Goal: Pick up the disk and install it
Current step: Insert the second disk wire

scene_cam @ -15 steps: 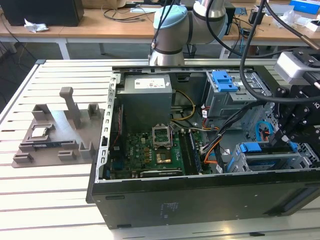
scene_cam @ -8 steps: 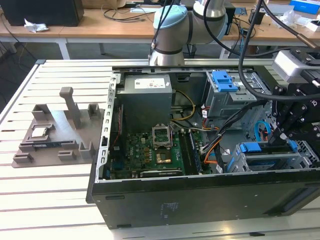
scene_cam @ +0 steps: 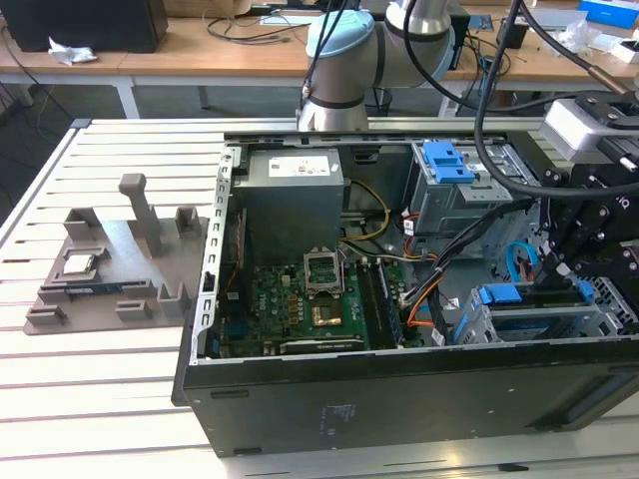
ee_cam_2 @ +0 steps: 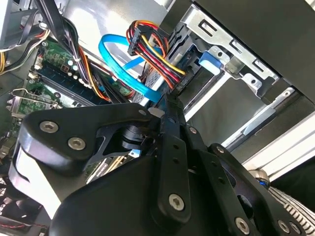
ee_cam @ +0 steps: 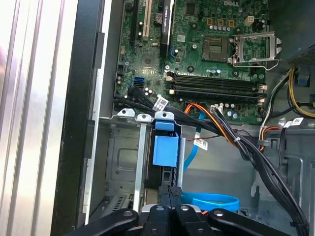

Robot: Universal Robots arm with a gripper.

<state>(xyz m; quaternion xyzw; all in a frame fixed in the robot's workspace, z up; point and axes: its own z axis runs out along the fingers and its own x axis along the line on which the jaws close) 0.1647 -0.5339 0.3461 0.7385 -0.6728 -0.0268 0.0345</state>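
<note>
On the exterior view's left, we see a grey fixture [scene_cam: 110, 264] on the slatted table [scene_cam: 60, 389]. At centre, the open case [scene_cam: 399, 399] exposes the motherboard [scene_cam: 300, 304]. On the right, the gripper [scene_cam: 559, 284] is closed on the disk [scene_cam: 519, 296], which stands on edge in the lower drive cage [scene_cam: 479, 324]; the first wrist view shows the disk [ee_cam: 165, 152] seated there.

We count one open black tower computer case [scene_cam: 399, 399] holding one green motherboard [scene_cam: 300, 304] and one grey boxy power supply [scene_cam: 295, 195]. On that board we see one square metal-framed processor socket [scene_cam: 323, 269], and around it two blue plastic latches [scene_cam: 447, 160], one on each grey metal drive cage. Beside the case, we count one grey plastic fixture tray [scene_cam: 110, 264] carrying one small square silver chip [scene_cam: 79, 263].
</note>
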